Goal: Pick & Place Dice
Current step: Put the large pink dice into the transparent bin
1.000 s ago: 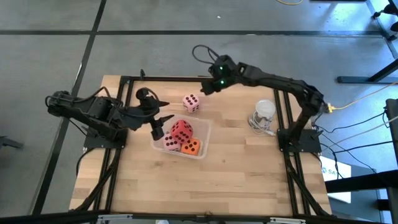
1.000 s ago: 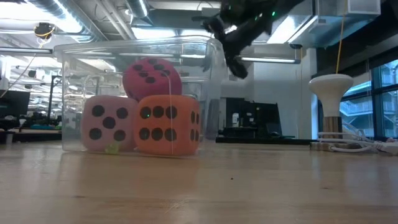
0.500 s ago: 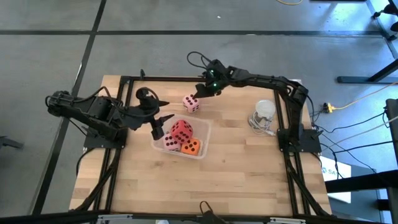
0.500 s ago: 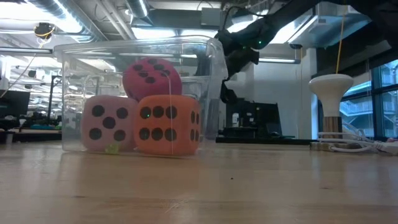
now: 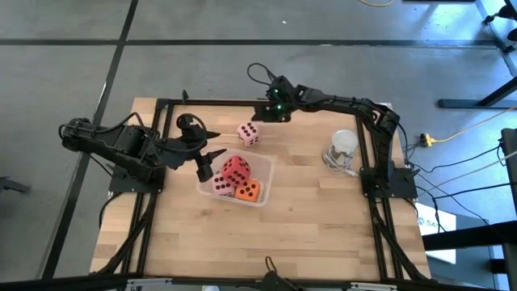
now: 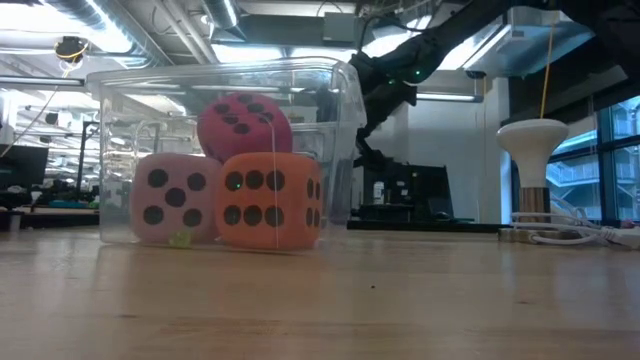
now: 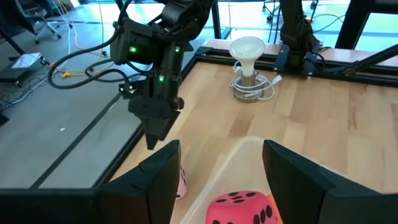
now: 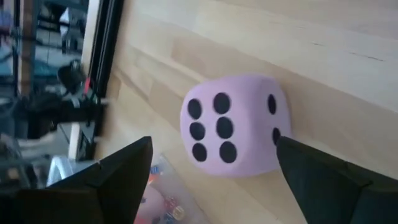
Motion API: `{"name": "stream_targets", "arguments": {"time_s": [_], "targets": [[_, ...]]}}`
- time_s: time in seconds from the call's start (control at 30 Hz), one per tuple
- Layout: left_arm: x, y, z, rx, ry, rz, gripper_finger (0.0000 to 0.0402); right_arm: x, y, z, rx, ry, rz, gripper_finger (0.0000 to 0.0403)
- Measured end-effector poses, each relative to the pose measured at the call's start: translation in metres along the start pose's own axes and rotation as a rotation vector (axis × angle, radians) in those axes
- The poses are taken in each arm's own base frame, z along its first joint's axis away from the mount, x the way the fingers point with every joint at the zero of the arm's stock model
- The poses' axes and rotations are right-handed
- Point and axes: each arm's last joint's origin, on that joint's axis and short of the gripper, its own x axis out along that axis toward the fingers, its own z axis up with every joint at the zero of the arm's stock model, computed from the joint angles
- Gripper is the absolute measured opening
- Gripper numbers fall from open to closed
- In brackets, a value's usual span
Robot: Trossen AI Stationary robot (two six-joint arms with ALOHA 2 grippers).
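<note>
From above, my right claw (image 5: 262,119) hangs just beside the loose pink die (image 5: 249,133) on the table (image 5: 323,210). Its wrist view shows its fingers wide apart around that die (image 8: 233,126). I think the grab comes next: lower, then squeeze. My left claw (image 5: 212,153) waits open by the tub (image 5: 264,182).

Three dice (image 5: 235,178) sit in the tub (image 5: 264,171); the fourth die (image 5: 249,134) lies behind it on the table (image 5: 307,218).

I work in a robotics lab: my wooden table (image 5: 307,210) sits in a black metal frame (image 5: 376,230) on a grey concrete floor (image 5: 210,65), cables (image 5: 464,174) trailing beside it, with ceiling ducts (image 6: 150,25) and large windows (image 6: 610,150) behind.
</note>
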Motion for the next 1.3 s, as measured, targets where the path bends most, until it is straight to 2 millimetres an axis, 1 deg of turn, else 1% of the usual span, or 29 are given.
{"name": "stream_targets", "arguments": {"time_s": [0.27, 0.4, 0.53, 0.67, 0.8, 0.93, 1.07, 1.17, 1.3], "targets": [[0.0, 0.0, 0.001, -0.012, -0.005, -0.002, 0.0214, 0.002, -0.004, -0.001, 0.078, -0.023, -0.054, 0.0326], [0.0, 0.0, 0.001, -0.013, -0.006, -0.002, 0.0214, 0.014, -0.01, -0.002, 0.16, 0.007, -0.054, 0.0315], [0.0, -0.001, 0.003, -0.027, -0.023, -0.007, 0.0214, 0.025, -0.012, 0.0, 0.238, 0.034, 0.007, 0.0304], [0.0, -0.001, 0.005, -0.041, -0.039, -0.013, 0.0214, 0.036, -0.015, -0.001, 0.297, 0.057, 0.028, 0.0291], [0.0, -0.002, 0.005, -0.043, -0.042, -0.014, 0.0214, 0.048, -0.016, -0.002, 0.311, 0.088, -0.007, 0.0278], [0.0, -0.002, 0.005, -0.043, -0.042, -0.014, 0.0214, 0.058, -0.009, 0.0, 0.304, 0.111, -0.025, 0.0266], [0.0, -0.002, 0.005, -0.043, -0.041, -0.015, 0.0214, 0.072, -0.008, -0.005, 0.287, 0.155, -0.041, 0.0258], [0.0, -0.002, 0.005, -0.043, -0.039, -0.025, 0.0214, 0.079, -0.005, -0.009, 0.28, 0.193, -0.026, 0.0252], [0.0, -0.002, 0.005, -0.045, -0.035, -0.038, 0.0214, 0.081, -0.004, -0.013, 0.274, 0.199, -0.036, 0.0238]]}}
